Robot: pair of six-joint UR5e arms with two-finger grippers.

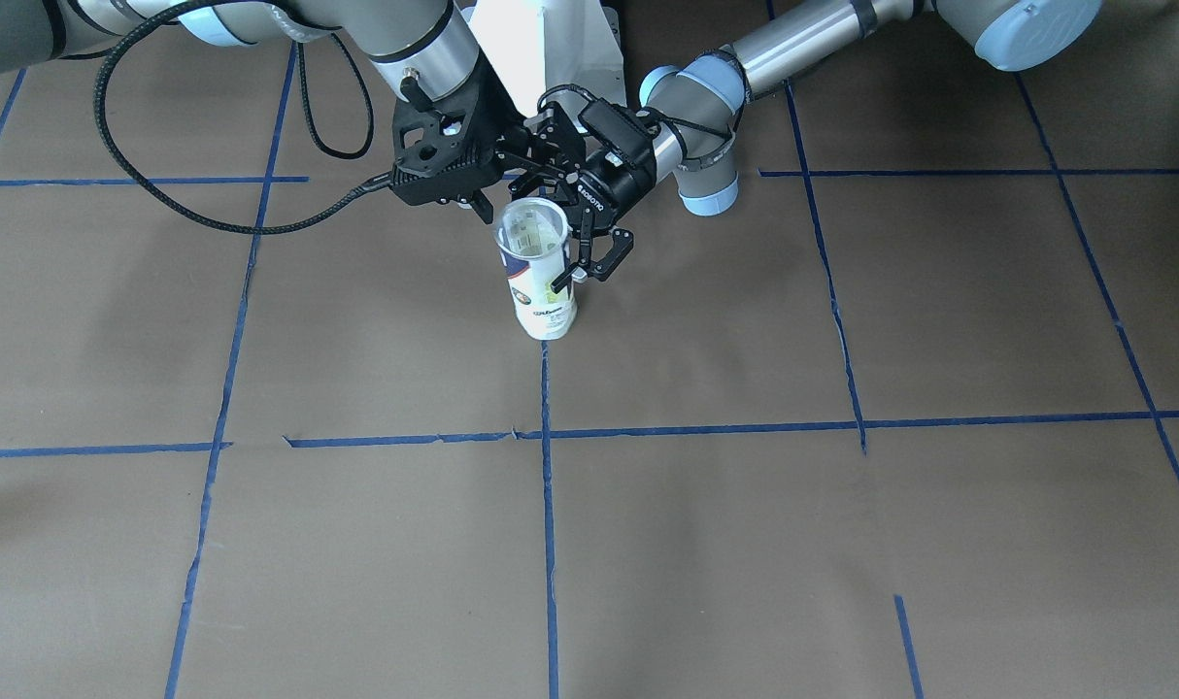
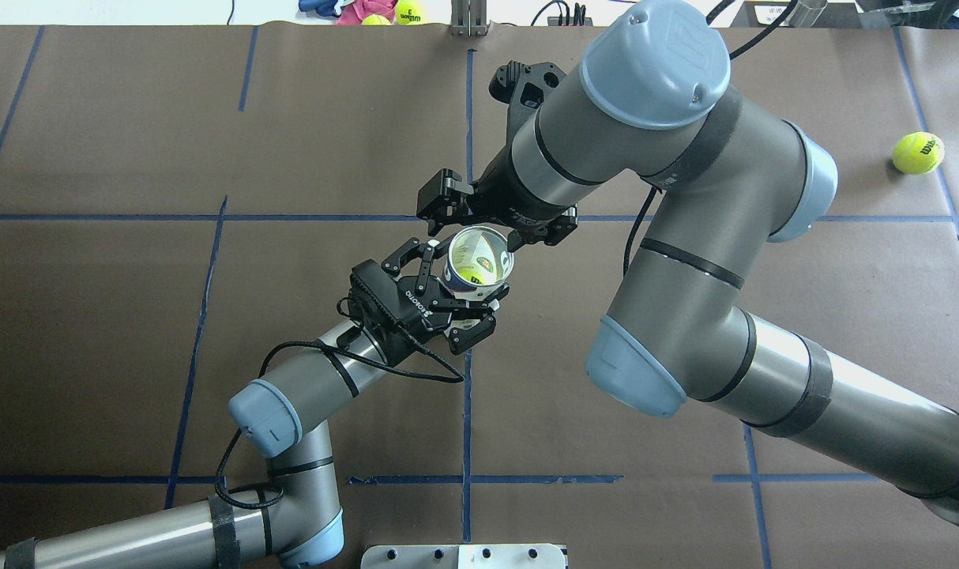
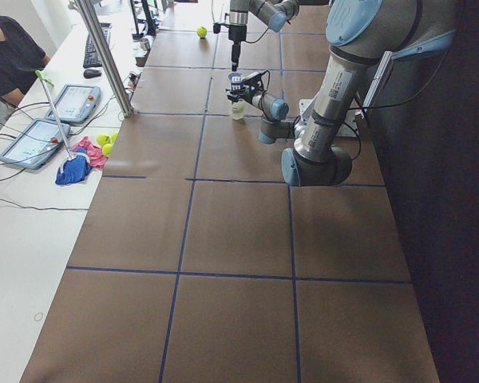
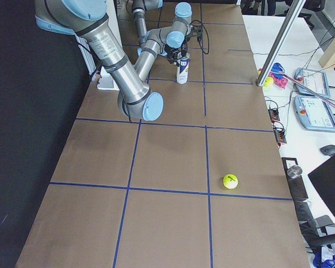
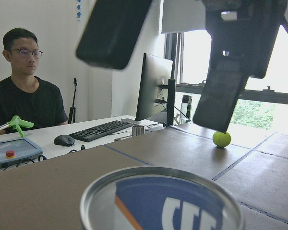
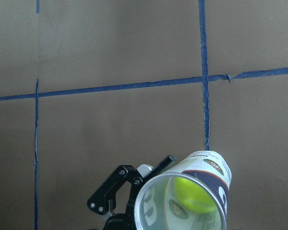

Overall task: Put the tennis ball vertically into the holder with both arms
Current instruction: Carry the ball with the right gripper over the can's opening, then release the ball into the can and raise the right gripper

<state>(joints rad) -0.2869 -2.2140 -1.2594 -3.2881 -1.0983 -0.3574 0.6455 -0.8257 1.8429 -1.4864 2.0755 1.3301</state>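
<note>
The holder [image 1: 539, 282] is a clear can with a white and navy label, standing upright near the table's middle. The tennis ball [image 2: 476, 274] lies inside it, also seen through the open top in the right wrist view [image 6: 194, 194]. My left gripper [image 2: 460, 286] reaches in level, its fingers [image 1: 562, 284] open around the holder's sides below the rim [image 5: 158, 206]. My right gripper [image 2: 495, 225] hangs just above the holder's mouth, open and empty; its two spread fingers [image 5: 221, 91] show in the left wrist view.
A second tennis ball [image 2: 918, 152] lies far off on the right side of the table [image 4: 230, 181]. More balls and a cloth [image 2: 393, 12] sit past the far edge. An operator [image 5: 24, 91] sits at a desk there. The white pedestal [image 1: 551, 49] stands behind the grippers.
</note>
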